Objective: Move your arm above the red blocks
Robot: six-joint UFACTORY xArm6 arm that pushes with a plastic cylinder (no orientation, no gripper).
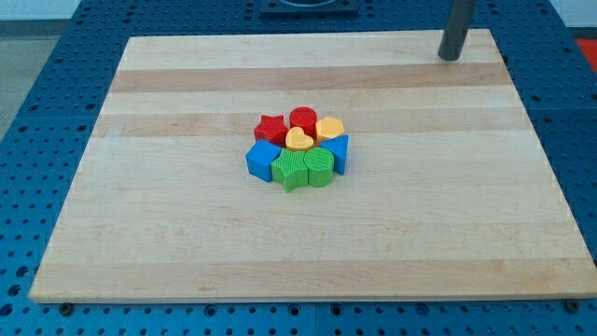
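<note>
A tight cluster of blocks sits near the board's middle. The red star [270, 128] is at its top left and the red cylinder [302, 119] at its top middle. Beside them are a yellow pentagon-like block [329, 129] and a yellow heart [298, 140]. Below lie a blue cube [263, 160], a green star-like block [290, 170], a green rounded block [319, 166] and a blue block [340, 152]. My tip [451, 57] rests near the board's top right corner, far to the upper right of the red blocks.
The wooden board [187, 243] lies on a blue perforated table [56, 65]. A dark base shows at the view's top middle [308, 6].
</note>
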